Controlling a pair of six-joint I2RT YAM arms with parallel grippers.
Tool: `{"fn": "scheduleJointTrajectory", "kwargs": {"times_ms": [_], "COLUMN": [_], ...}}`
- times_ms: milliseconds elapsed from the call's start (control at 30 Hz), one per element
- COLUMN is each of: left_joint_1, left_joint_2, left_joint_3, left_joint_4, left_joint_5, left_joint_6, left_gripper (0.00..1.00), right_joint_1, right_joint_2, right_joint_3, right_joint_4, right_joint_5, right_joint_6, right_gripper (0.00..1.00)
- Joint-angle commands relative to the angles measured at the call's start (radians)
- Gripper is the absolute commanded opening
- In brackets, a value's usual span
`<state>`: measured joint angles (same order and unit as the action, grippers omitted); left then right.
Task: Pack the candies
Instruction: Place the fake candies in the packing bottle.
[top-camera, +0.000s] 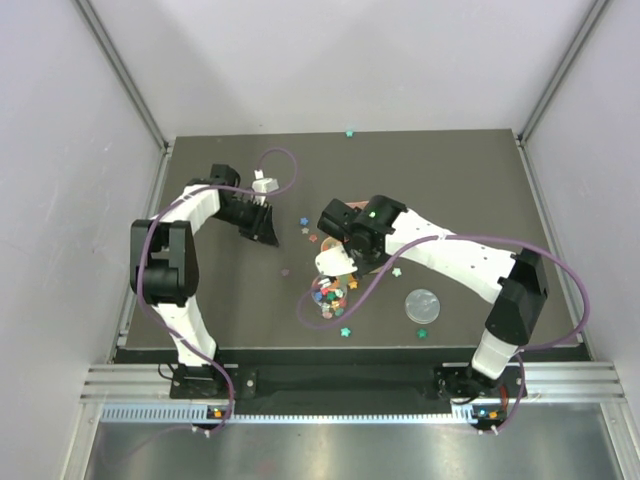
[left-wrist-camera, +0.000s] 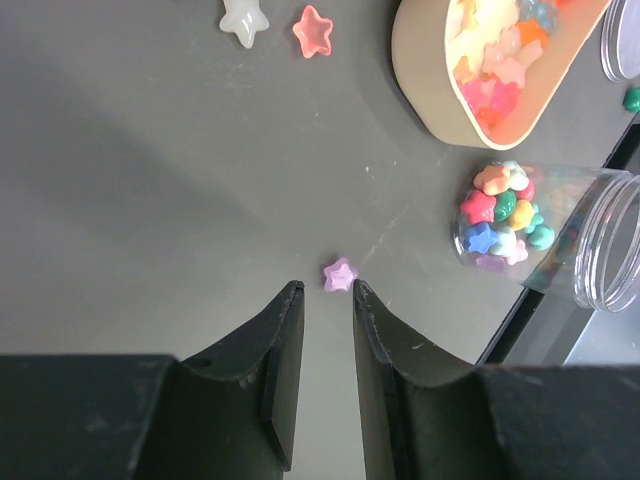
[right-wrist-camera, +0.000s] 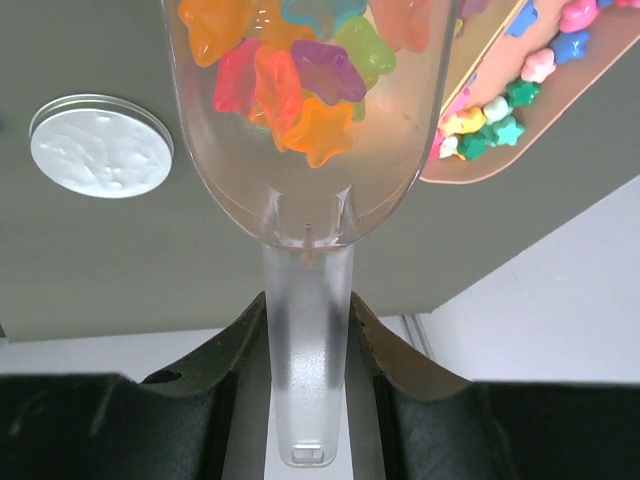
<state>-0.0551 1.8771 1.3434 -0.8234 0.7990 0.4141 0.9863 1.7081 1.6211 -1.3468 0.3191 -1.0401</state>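
Currently my right end effector (right-wrist-camera: 308, 310) is clamped on the handle of the clear scoop (right-wrist-camera: 310, 200), jaws pressed to either side of the stem; the scoop's long axis runs straight out from my fingers toward 12 o'clock in the right wrist view, bowl at the far end; the bowl carries a load of the candies (right-wrist-camera: 300, 90), orange, red, purple and green stars. What the next move turns on, as I judge it, is where the jar (left-wrist-camera: 580, 240) lies from that bowl: seen from above, the jar sits at about 6 o'clock of the scoop, just beside it, though my two arms are about equally near the jar, and a carry toward the near edge with a tip should bring the load over the mouth; the mouth looks open and the jar seems to stand upright, though I cannot be sure from these angles. Inside it lies a low heap of mixed stars, well short of the rim; the beige tray (left-wrist-camera: 425, 90) at about the jar's 1 o'clock holds many more, pink, yellow, green and blue; the lid (right-wrist-camera: 100, 145) lies flat on the worktop (left-wrist-camera: 150, 200) at the jar's 3 o'clock, apart from it. My left end effector (left-wrist-camera: 328, 290) has its jaws a little apart and holds nothing; a purple star (left-wrist-camera: 340, 274) lies on the worktop at 12 o'clock of its tips, just ahead of the gap; other strays lie scattered, with one green star (top-camera: 350, 132) far off at the back edge.
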Motion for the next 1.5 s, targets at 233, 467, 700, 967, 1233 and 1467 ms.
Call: {"fn": "scheduleJointTrajectory", "kwargs": {"times_ms": [233, 467, 700, 967, 1233, 1467], "left_joint_1": [0.014, 0.018, 0.024, 0.035, 0.040, 0.043], "left_joint_2": [-0.087, -0.092, -0.095, -0.095, -0.111, -0.118], "left_joint_3": [-0.049, -0.064, -0.072, -0.093, -0.116, -0.109], "left_joint_4": [0.066, 0.090, 0.121, 0.142, 0.165, 0.159], "left_joint_5": [0.057, 0.066, 0.081, 0.097, 0.108, 0.109], "left_joint_6": [-0.011, -0.015, -0.035, -0.035, -0.044, -0.046], "left_gripper": [0.31, 0.31, 0.31, 0.31, 0.31, 0.31], "right_joint_1": [0.035, 0.058, 0.077, 0.107, 0.132, 0.150], "right_joint_2": [-0.022, -0.021, -0.027, -0.033, -0.041, -0.038], "right_joint_3": [-0.024, -0.056, -0.046, -0.032, -0.032, -0.010], "right_joint_4": [-0.117, -0.123, -0.124, -0.126, -0.126, -0.126], "right_joint_5": [0.089, 0.169, 0.219, 0.279, 0.328, 0.357], "right_joint_6": [0.051, 0.052, 0.038, 0.026, 0.015, 0.003], "right_gripper": [0.00, 0.00, 0.00, 0.00, 0.00, 0.00]}}
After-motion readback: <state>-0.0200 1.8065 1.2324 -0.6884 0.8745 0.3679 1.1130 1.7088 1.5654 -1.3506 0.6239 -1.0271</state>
